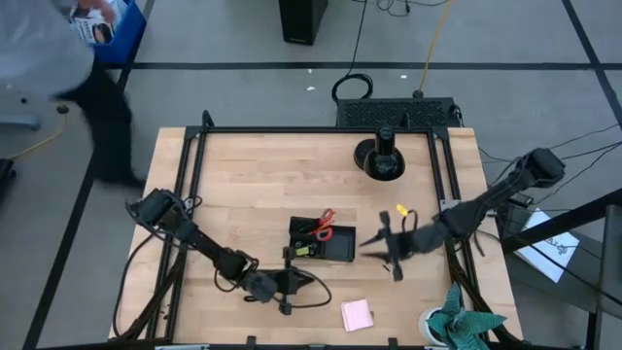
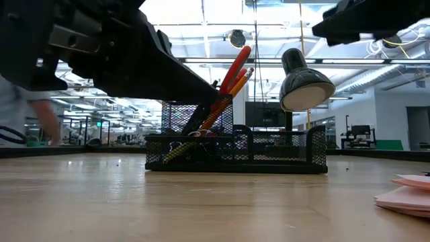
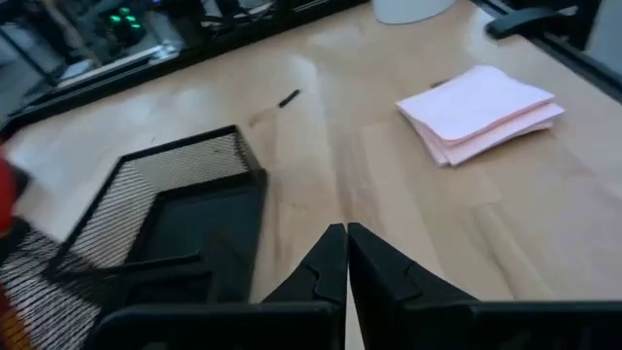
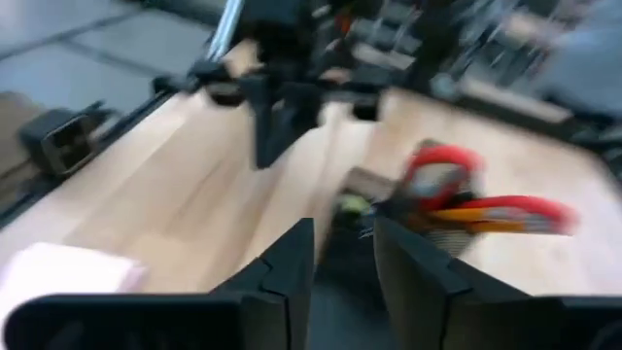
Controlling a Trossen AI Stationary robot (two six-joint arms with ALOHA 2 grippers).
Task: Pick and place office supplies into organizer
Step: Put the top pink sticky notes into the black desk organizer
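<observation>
Scissors (image 2: 232, 77) in organizer (image 2: 282, 158), handles up, tilted | left claw (image 3: 346, 255) closed | right claw (image 4: 342, 255) parted, empty

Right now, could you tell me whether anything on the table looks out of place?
Mainly the pink sticky-note pad stands out: it lies alone on the bare wood near the front edge, outside the black organizer, where the red-handled scissors and pencils already stand. Nothing looks spilled or damaged.

a pale wooden tabletop (image 1: 253, 185) stands on grey floor (image 1: 224, 97) crossed by black tape lines. long ceiling light strips (image 2: 201, 17) brighten the hall behind.
</observation>
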